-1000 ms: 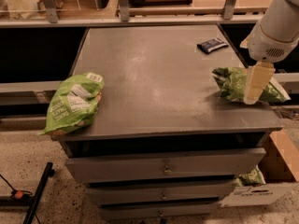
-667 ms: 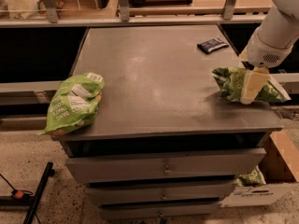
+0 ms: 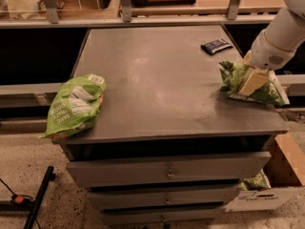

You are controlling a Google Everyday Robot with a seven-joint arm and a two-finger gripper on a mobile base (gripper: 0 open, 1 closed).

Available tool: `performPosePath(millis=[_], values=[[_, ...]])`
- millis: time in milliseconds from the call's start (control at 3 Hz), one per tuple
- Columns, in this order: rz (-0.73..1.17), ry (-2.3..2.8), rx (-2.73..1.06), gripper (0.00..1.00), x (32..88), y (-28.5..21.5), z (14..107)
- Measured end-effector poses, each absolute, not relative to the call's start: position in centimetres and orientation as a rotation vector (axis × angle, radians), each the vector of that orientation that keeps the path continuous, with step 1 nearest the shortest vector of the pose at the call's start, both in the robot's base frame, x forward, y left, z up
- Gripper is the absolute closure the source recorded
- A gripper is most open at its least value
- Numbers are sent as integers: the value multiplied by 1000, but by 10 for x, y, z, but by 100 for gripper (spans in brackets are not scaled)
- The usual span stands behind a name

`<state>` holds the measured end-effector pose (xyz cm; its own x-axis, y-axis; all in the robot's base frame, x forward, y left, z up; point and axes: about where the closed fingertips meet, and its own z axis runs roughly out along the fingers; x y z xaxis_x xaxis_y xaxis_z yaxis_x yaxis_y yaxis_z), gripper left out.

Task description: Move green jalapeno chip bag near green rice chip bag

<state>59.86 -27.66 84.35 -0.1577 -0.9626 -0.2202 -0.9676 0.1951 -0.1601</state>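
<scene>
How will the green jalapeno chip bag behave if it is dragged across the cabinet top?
The green jalapeno chip bag looks wrinkled and thin, so it will probably crumple, not stay stiff. It seems light and may slide easily on the smooth cabinet top. The gripper rests on it near the right edge.

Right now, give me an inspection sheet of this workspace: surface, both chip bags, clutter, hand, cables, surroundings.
Surface: grey cabinet top, mostly bare.
Job's things: green jalapeno chip bag at the right edge; green rice chip bag at the front left corner, overhanging; the two are far apart.
Clutter: small dark packet at the back right.
Hand: hand is down on the green jalapeno chip bag.
Cables: thin cable on the floor, lower left.
Surroundings: drawers below; cardboard box at the right.
</scene>
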Motion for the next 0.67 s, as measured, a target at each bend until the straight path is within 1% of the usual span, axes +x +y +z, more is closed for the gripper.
performPosePath(millis=[333, 667], values=[[56, 2092, -1864, 87, 591, -254, 868], [86, 1956, -1986, 100, 580, -203, 888]])
